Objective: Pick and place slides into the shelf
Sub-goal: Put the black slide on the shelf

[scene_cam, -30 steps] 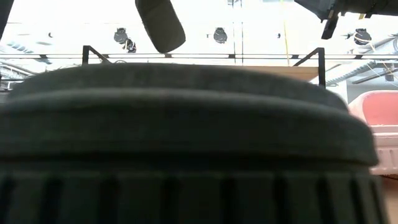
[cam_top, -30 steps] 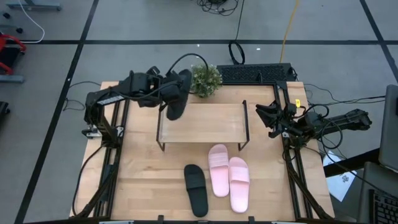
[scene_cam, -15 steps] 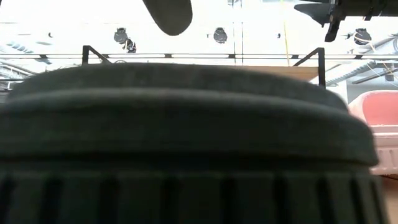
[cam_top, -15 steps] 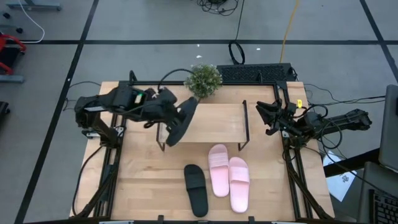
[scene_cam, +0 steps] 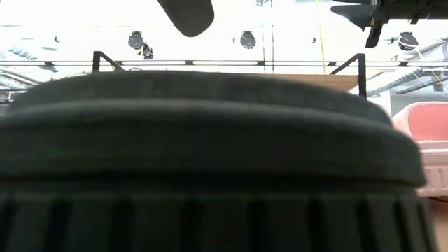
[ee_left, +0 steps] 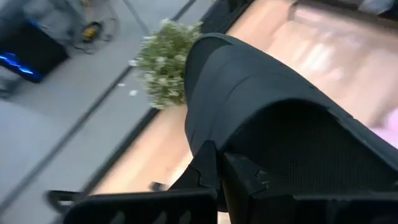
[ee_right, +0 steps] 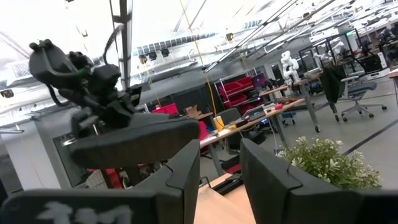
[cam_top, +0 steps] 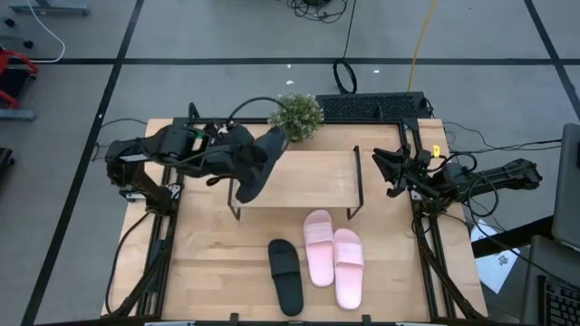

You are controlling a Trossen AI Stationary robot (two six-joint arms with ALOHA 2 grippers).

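While one black slide airborne: three slides tabled.

A grey floor crossed by dark tape lines surrounds the wooden tabletop — cables trail across it. Beyond, the right wrist view shows a bright workshop: red bins, desks, an office chair and ceiling beams.
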